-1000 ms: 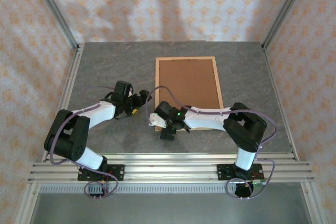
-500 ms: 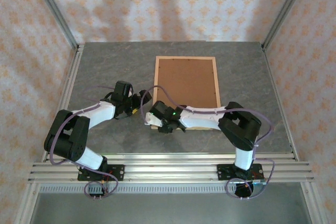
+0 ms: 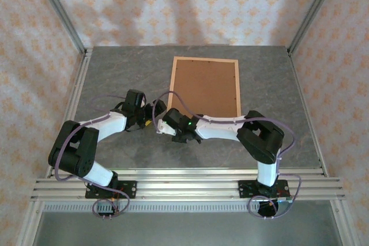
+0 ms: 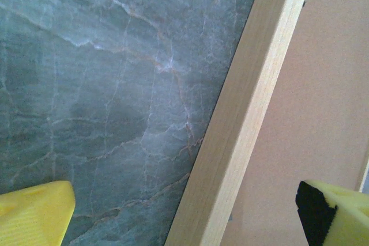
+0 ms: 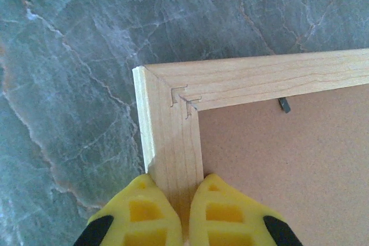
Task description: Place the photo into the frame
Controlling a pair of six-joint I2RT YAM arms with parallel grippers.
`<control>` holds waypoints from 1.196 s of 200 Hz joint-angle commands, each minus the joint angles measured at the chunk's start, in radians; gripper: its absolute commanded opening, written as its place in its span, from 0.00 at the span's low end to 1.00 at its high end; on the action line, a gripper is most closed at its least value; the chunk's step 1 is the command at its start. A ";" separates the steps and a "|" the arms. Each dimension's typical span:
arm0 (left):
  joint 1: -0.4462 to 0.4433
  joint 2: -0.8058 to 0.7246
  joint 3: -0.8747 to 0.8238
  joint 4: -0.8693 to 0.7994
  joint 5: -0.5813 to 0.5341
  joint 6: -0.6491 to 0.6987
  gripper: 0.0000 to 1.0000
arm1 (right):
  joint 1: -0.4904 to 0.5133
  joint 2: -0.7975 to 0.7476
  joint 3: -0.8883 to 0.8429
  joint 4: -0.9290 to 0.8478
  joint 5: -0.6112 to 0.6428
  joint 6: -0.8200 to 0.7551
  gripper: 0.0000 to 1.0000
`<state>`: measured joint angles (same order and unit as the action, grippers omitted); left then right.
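Face down on the table [image 3: 115, 73], the frame [image 3: 206, 59] lies right of centre, its brown board [image 3: 206, 87] seated in the back. The right gripper [image 5: 177, 187], fingers pressed together, sits over the rail at the near-left corner. The left gripper [image 4: 187, 214], spread wide, straddles the left rail and pinches nothing. Whether the photo lies beneath the board cannot be told. If it does, the job looks nearly done; if not, the board must come out first.

Frame [image 3: 206, 59] flat on table [image 3: 115, 73], right of centre; backing board [image 3: 206, 87] inside.
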<state>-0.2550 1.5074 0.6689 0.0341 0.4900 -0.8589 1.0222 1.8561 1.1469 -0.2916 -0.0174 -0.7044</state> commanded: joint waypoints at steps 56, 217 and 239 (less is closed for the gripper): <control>-0.007 -0.007 -0.099 0.274 0.113 -0.170 0.98 | -0.006 -0.080 0.051 -0.161 -0.095 0.045 0.00; -0.153 0.286 -0.136 0.922 0.133 -0.499 0.76 | -0.006 -0.169 0.017 -0.090 -0.110 0.101 0.00; -0.152 0.267 -0.138 0.878 0.123 -0.475 0.70 | -0.007 -0.171 0.011 -0.089 -0.104 0.107 0.00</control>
<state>-0.3771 1.7668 0.5316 0.8585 0.5823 -1.2991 1.0172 1.7302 1.1610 -0.4286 -0.1009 -0.6437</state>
